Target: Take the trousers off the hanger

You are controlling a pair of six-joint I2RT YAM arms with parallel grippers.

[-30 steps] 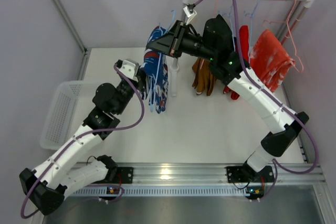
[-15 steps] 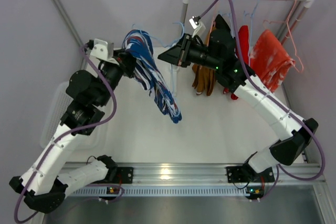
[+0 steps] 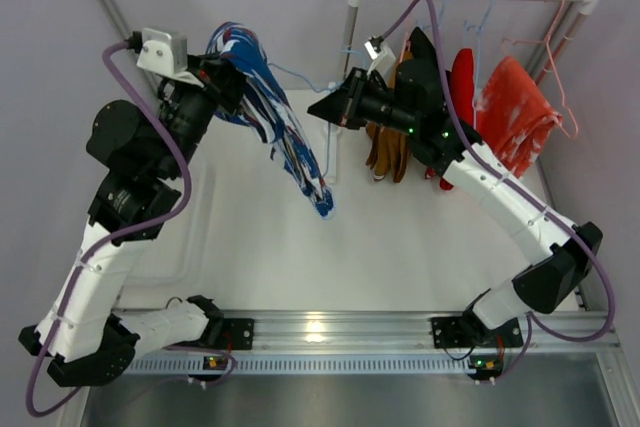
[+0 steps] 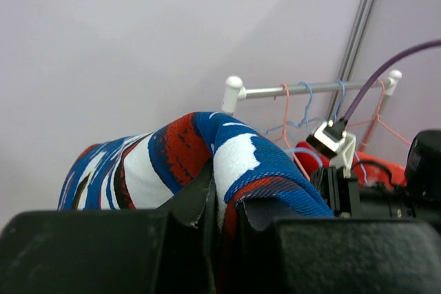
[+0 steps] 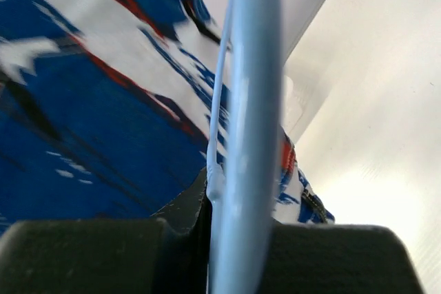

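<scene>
Separation seemed underway: left gripper (image 4: pixel 222 204) pinched the blue trousers (image 3: pixel 295 142), right gripper (image 5: pixel 238 204) pinched the hanger (image 5: pixel 253 87); next, the left should pull farther from the right.

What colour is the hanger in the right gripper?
The hanger is light blue; clearest in the right wrist view.

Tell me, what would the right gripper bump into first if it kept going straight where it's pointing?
Probably the blue patterned trousers. The right gripper, shut on the light blue hanger, points at that cloth, which fills the left half of its wrist view. Depth is unclear, so it might pass beside it.
</scene>
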